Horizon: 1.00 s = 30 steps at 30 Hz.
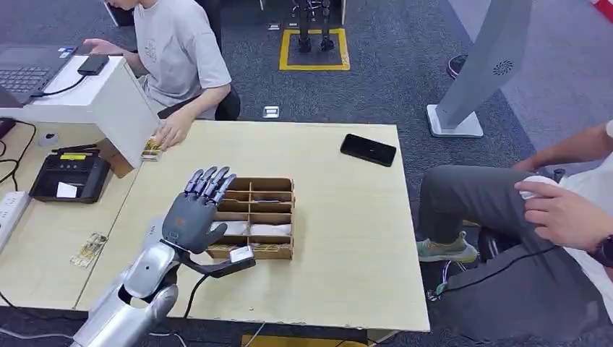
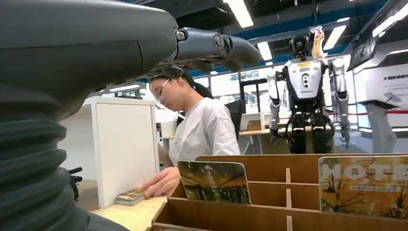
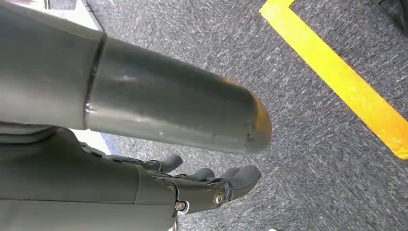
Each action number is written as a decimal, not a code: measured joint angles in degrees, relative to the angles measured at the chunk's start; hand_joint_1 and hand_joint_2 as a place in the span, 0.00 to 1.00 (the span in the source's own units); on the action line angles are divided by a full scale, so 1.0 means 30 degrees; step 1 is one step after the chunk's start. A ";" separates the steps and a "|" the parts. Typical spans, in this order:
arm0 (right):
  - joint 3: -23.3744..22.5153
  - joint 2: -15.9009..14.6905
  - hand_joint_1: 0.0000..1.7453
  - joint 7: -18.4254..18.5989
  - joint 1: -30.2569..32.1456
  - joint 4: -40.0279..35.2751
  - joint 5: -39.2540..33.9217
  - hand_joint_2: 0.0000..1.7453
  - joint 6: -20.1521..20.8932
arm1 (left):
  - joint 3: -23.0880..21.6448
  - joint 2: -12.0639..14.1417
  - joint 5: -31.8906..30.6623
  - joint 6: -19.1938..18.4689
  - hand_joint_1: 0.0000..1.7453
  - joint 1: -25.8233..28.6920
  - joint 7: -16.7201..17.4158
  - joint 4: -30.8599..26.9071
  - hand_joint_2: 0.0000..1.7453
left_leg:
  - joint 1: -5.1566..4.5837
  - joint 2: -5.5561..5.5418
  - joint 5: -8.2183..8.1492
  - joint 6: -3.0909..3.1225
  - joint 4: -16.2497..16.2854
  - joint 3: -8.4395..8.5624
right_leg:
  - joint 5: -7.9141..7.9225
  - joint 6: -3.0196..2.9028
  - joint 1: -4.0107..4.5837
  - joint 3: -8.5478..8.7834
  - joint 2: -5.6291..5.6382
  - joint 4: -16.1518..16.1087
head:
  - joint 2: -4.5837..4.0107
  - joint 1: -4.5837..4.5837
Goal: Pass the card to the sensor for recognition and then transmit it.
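A wooden divided card box (image 1: 256, 210) stands on the light table (image 1: 347, 238). My left hand (image 1: 196, 210) hovers over the box's left side, fingers stretched out together and pointing away from me, holding nothing. In the left wrist view the hand (image 2: 96, 62) is above the box (image 2: 269, 211), where two printed cards (image 2: 213, 180) (image 2: 363, 185) stand upright in compartments. The black card sensor (image 1: 71, 176) sits on the neighbouring desk to the left. My right hand (image 3: 144, 159) hangs over grey carpet, its fingers loosely bent with nothing in them.
A person across the table rests a hand on a card stack (image 1: 152, 148) beside a white box (image 1: 108, 101). A loose card (image 1: 89, 249) lies at left, a black phone (image 1: 369, 150) at the far right. Another person (image 1: 535, 217) sits at right.
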 joint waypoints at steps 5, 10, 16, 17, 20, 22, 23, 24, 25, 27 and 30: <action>0.0007 0.0000 0.00 0.0000 0.0004 0.0000 0.0000 0.00 0.0000 | 0.0182 -0.0095 -0.0007 0.0000 0.00 0.0001 0.0000 0.0226 1.00 | 0.0000 0.0002 -0.0001 0.0001 0.0000 0.0002 | 0.0000 0.0000 0.0000 -0.0001 0.0001 0.0000 | 0.0000 -0.0015; 0.0000 0.0000 0.00 0.0000 0.0006 0.0000 0.0000 0.00 0.0007 | 0.0219 -0.0153 -0.0037 0.0000 0.00 -0.0018 0.0000 0.0386 1.00 | 0.0004 0.0003 0.0001 -0.0001 0.0000 0.0003 | 0.0001 -0.0001 0.0003 0.0000 0.0002 0.0000 | 0.0000 -0.0015; 0.0000 0.0000 0.00 0.0007 0.0004 0.0000 0.0000 0.00 0.0007 | 0.0269 -0.0211 -0.0073 -0.0007 0.00 -0.0016 0.0000 0.0408 1.00 | 0.0003 0.0001 0.0001 -0.0001 -0.0001 0.0001 | 0.0001 -0.0002 0.0003 0.0000 0.0001 0.0000 | 0.0000 -0.0015; 0.0000 0.0000 0.00 0.0007 0.0004 0.0000 0.0000 0.00 0.0007 | 0.0269 -0.0218 -0.0080 -0.0015 0.00 -0.0016 0.0000 0.0408 1.00 | 0.0002 0.0002 0.0000 0.0000 -0.0001 0.0001 | 0.0001 -0.0001 0.0003 0.0000 0.0001 0.0000 | 0.0000 -0.0015; 0.0007 0.0000 0.00 0.0007 0.0003 0.0000 0.0000 0.00 0.0007 | 0.0299 -0.0226 -0.0080 -0.0044 0.00 -0.0019 0.0029 0.0408 1.00 | 0.0002 0.0001 0.0000 0.0000 0.0000 0.0001 | 0.0001 -0.0001 0.0002 -0.0001 0.0001 0.0000 | 0.0000 -0.0015; 0.0007 0.0000 0.00 0.0007 0.0003 0.0000 0.0000 0.00 0.0007 | 0.0408 -0.0255 0.0073 -0.0146 0.00 -0.0026 0.0058 0.0408 1.00 | 0.0002 0.0001 0.0000 0.0000 0.0000 0.0001 | 0.0001 -0.0001 0.0002 -0.0001 0.0001 0.0000 | 0.0000 -0.0015; 0.0007 0.0000 0.00 0.0007 0.0003 0.0000 0.0000 0.00 0.0000 | 0.0481 -0.0269 0.0197 -0.0263 0.00 -0.0042 0.0058 0.0408 1.00 | 0.0002 0.0001 0.0000 0.0000 0.0000 0.0001 | 0.0001 -0.0001 0.0002 0.0000 0.0001 0.0000 | 0.0000 -0.0014; 0.0007 0.0000 0.00 0.0007 0.0002 -0.0007 0.0000 0.00 0.0000 | 0.0517 -0.0277 0.0298 -0.0392 0.00 -0.0064 0.0058 0.0408 1.00 | 0.0002 0.0001 0.0000 0.0000 0.0000 0.0001 | 0.0001 -0.0001 0.0002 0.0000 0.0001 0.0000 | 0.0000 -0.0015; 0.0007 0.0000 0.00 0.0007 0.0003 0.0000 0.0000 0.00 0.0000 | 0.0554 -0.0277 0.0365 -0.0584 0.00 -0.0088 0.0036 0.0415 1.00 | 0.0002 0.0001 0.0000 0.0000 0.0000 0.0001 | 0.0001 -0.0001 0.0002 0.0000 0.0001 0.0000 | 0.0000 -0.0015; 0.0022 0.0000 0.00 0.0007 0.0002 0.0000 -0.0007 0.00 0.0007 | 0.0656 -0.0269 0.0684 -0.1332 0.00 -0.0140 -0.0152 0.0488 1.00 | 0.0003 0.0002 0.0000 0.0000 0.0000 0.0003 | 0.0001 -0.0001 0.0002 0.0000 0.0001 0.0000 | 0.0000 -0.0015; 0.0051 0.0000 0.00 0.0007 0.0004 0.0000 -0.0015 0.00 0.0000 | 0.0801 -0.0204 0.1463 -0.1916 0.00 -0.0261 -0.0452 0.0568 1.00 | 0.0004 0.0002 0.0001 -0.0001 0.0000 0.0003 | 0.0001 -0.0002 0.0004 -0.0001 0.0001 0.0000 | 0.0000 -0.0015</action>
